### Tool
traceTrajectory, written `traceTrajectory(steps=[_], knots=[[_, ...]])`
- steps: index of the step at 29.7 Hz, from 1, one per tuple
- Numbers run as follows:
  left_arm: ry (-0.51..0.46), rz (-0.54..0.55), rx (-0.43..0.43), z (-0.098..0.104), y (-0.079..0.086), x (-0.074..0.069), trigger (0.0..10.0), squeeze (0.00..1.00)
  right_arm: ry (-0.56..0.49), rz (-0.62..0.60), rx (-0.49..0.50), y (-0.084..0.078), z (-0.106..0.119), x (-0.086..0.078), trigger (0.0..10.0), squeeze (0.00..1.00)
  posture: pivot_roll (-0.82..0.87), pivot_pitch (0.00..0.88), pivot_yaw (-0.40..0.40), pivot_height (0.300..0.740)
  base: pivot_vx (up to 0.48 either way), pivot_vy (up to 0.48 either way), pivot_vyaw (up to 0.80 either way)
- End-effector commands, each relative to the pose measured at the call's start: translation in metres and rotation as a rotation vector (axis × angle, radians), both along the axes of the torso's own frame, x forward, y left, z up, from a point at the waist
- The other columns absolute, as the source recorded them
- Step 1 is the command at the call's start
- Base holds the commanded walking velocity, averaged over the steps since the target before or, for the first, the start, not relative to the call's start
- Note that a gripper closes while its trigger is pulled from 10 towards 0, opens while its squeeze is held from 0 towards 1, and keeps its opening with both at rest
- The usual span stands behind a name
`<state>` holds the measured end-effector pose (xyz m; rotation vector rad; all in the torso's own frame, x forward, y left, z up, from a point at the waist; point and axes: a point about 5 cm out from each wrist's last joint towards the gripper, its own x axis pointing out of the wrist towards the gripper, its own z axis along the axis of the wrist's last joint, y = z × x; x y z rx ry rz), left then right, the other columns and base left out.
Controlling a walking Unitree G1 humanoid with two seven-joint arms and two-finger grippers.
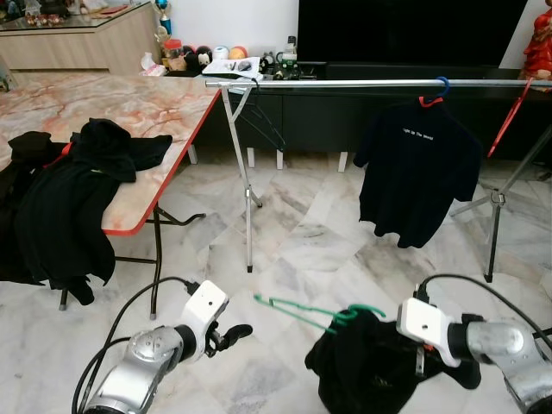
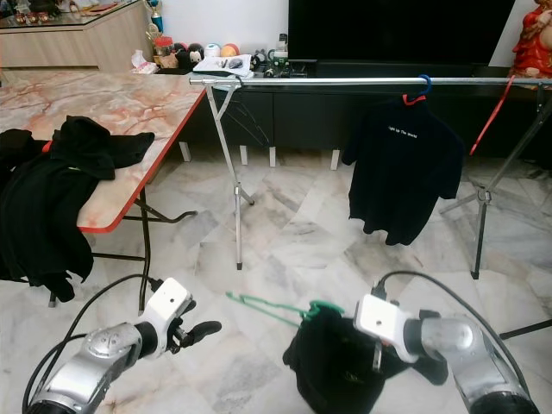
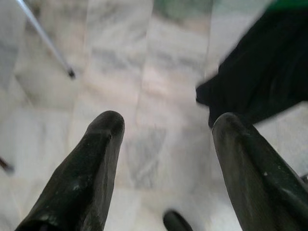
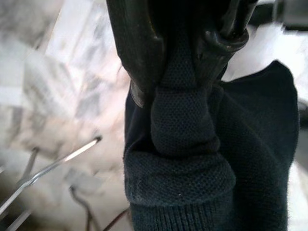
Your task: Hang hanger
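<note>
Nearest the lens, low at the left: left pincer [image 1: 231, 333], fingers spread wide in the wrist view, nothing between them, hovering over bare marble floor [image 1: 293, 241]. Just right of it, a green hanger [image 1: 304, 308], one thin arm jutting out toward the left pincer, hook end showing at the top of a bunched black shirt [image 1: 362, 366]. Further right, right pincer [image 4: 185, 62], pressed together on a fold of that shirt's ribbed cloth, so the garment and hanger dangle low above the floor, well short of the rail.

Beyond, again left to right: marble-patterned counter [image 1: 151, 108] with a red edge, heaped dark clothes [image 1: 73, 194] draped over its near left corner and spilling down the side. Then the silver rail [image 1: 345, 84] on splayed legs, a bare dark hanger [image 1: 259, 121] near its left end, a black T-shirt [image 1: 418, 172] on a blue hanger [image 1: 438, 91] toward the right, a red hanger [image 1: 511, 116] slanting at the far right end.

Risks, as judged from here: grip on cloth rather than on the hanger itself, so the hanger likely to slip out of the collar or tilt when lifted; hook orientation hard to control while swinging free, hence a missed rail. Loose shirt hem apt to drag on the floor or snag the rail leg. Open stretch of rail between the bare hanger and the T-shirt the safest target; crowding either neighbour liable to knock it off.
</note>
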<state>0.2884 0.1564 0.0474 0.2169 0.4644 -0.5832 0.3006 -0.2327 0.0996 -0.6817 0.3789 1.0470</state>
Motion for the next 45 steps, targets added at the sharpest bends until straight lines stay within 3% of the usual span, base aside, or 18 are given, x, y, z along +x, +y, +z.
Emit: traceTrajectory(steps=[1,5,10,16,23,27,30,38,45], knots=[[0.026,0.044,0.026,-0.011,0.007,-0.004,10.0,0.00,-0.087,0.027,0.052,0.008,0.023,0.010,0.0,0.00,0.07,0.077,0.026,0.740,0.000,0.000,0.00],[0.051,0.024,0.032,-0.021,-0.002,-0.007,10.0,0.00,-0.116,0.067,0.088,0.020,0.034,0.013,0.0,0.00,0.07,0.077,0.024,0.740,0.000,0.000,0.00],[0.050,-0.041,-0.001,-0.024,-0.026,-0.004,10.0,0.00,-0.136,0.152,0.122,0.038,0.046,0.012,0.0,0.00,0.07,0.075,0.022,0.740,0.000,0.000,0.00],[0.013,-0.089,-0.001,-0.021,-0.038,0.003,10.0,0.00,-0.130,0.184,0.118,0.045,0.047,0.010,0.0,0.00,0.06,0.067,0.010,0.740,0.000,0.000,0.00],[-0.004,-0.117,0.018,-0.021,-0.043,0.006,10.0,0.00,-0.124,0.205,0.127,0.052,0.049,0.008,0.0,0.00,0.06,0.062,0.007,0.740,0.000,0.000,0.00],[0.007,-0.175,-0.007,-0.021,-0.049,0.006,10.0,0.00,-0.123,0.222,0.131,0.056,0.050,0.007,0.0,0.00,0.06,0.062,0.007,0.740,0.000,0.000,0.00],[0.014,-0.265,0.033,-0.022,-0.054,0.002,10.0,0.00,-0.124,0.229,0.133,0.059,0.050,0.007,0.0,0.00,0.06,0.054,0.005,0.740,0.000,0.000,0.00],[0.036,-0.360,0.051,-0.024,-0.060,-0.001,10.0,0.00,-0.130,0.244,0.133,0.063,0.052,0.006,0.0,0.00,0.06,0.047,0.004,0.740,0.000,0.000,0.00],[-0.015,-0.302,0.092,-0.022,-0.055,0.005,10.0,0.00,-0.133,0.246,0.135,0.065,0.054,0.006,0.0,0.00,0.06,0.047,0.004,0.740,0.000,0.000,0.00]])
